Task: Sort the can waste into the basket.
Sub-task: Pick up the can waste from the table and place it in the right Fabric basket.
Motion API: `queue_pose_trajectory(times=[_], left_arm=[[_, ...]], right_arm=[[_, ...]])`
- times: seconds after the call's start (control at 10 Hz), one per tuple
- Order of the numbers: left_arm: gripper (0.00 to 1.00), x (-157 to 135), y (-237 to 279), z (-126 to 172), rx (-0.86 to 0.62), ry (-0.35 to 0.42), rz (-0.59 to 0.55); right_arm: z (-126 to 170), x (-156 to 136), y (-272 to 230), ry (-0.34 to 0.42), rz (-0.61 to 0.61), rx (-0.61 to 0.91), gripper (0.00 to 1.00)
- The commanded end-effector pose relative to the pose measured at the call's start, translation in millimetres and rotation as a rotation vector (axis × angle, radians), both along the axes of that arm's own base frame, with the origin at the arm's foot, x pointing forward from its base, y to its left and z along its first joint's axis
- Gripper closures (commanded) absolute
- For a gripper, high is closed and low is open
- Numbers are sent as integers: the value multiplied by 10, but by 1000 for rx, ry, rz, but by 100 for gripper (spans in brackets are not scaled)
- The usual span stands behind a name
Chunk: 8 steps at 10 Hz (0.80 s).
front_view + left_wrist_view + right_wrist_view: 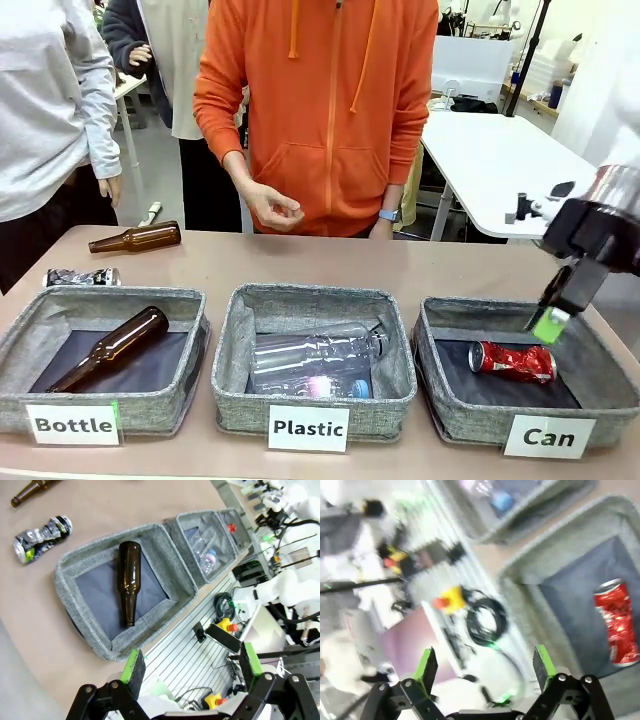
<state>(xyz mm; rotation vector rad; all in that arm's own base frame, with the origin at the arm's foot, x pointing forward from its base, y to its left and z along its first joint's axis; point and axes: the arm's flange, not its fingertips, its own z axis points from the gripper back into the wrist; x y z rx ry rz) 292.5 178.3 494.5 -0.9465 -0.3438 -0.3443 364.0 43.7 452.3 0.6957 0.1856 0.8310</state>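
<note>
Red can (512,361) is down in the Can basket (465,418), lying on its side on the dark lining, near the middle of the floor. The right gripper (548,320) hangs just above the basket's far right part, tilted, green pads pointing down near the can but clear of it. From the right wrist camera the right gripper (485,664) has its jaws spread wide with nothing between them, and the red can (617,621) sits off to the side inside the basket (555,560). That view is smeared, so finer detail is lost. Now the black can (82,277): it lies crushed on the desk (300,262) near the left edge, just behind the far left corner of the Bottle basket (110,296). The left wrist camera shows the black can (42,537) on bare desk beside that basket (165,545), with the left gripper (192,664) wide open and empty, well back from the can. One brown bottle (112,347) rests diagonally inside the Bottle basket, and a second bottle (135,238) lies on the desk toward the far left. Clear bottles (315,352) fill the Plastic basket (310,293) in the middle. At the far edge stands a person in an orange hoodie, one hand (272,207) half curled above the desk.
</note>
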Motion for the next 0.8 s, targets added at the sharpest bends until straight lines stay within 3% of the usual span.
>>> queue_pose_trajectory(times=[0.0,0.2,0.3,0.5,0.7], left_arm=[[2,-14,0,13,-8,1,-4],[2,-14,0,13,-8,1,-4],[2,-14,0,13,-8,1,-4],[2,-14,0,13,-8,1,-4],[2,-14,0,13,-8,1,-4]], right_arm=[[124,-64,-190,358,-758,621,0],[-16,-60,-513,478,-958,955,0],[-123,-79,-652,498,-1014,1112,0],[-298,-207,-825,426,-1150,1317,0],[-379,-273,-812,279,-1329,1345,0]])
